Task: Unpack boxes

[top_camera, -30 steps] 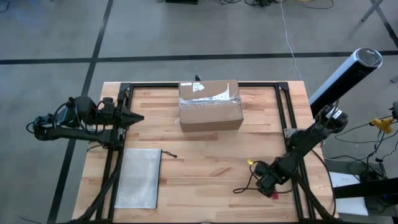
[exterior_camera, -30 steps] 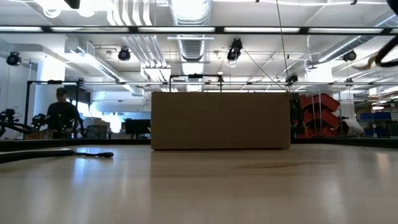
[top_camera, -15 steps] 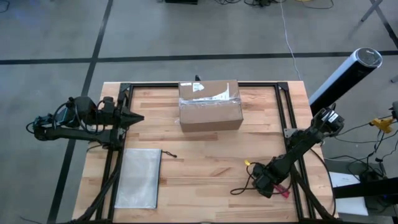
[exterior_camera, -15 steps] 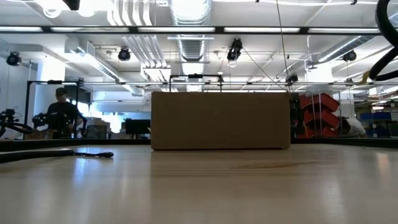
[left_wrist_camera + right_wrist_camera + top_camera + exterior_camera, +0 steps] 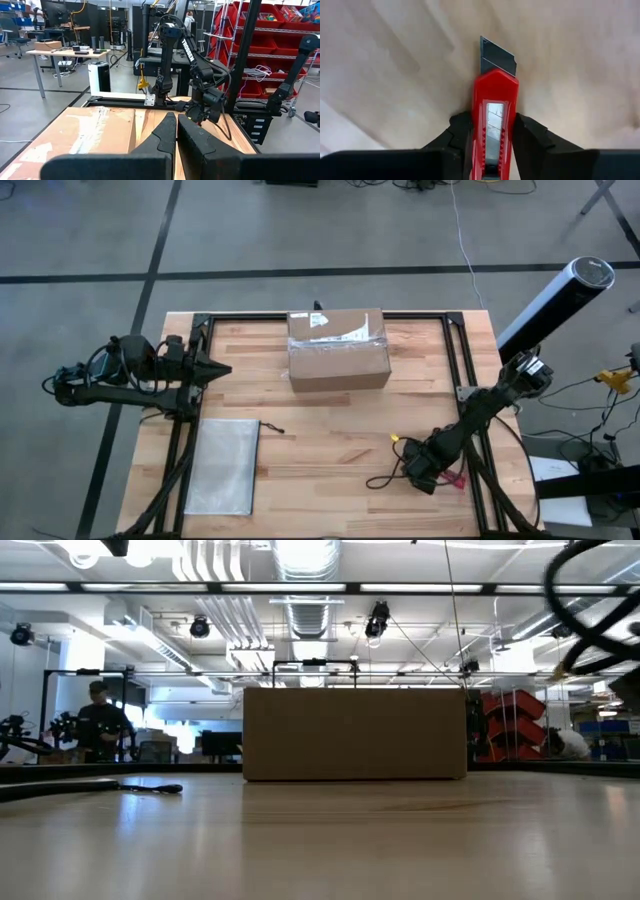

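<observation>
The cardboard box (image 5: pixel 338 349) sits at the table's (image 5: pixel 330 450) far edge, well apart from both grippers. The left gripper (image 5: pixel 218 369), fingers pressed shut, hangs high over the table's left side. The right gripper (image 5: pixel 428 472), near the table's front right corner, is closed on a red knife (image 5: pixel 492 122). Only the right wrist view shows its blade out. Bare wood lies between box and knife.

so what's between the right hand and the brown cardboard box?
Only bare wooden tabletop, seen in the high view, separates the right hand, gripping the red utility knife, from the brown cardboard box.
</observation>
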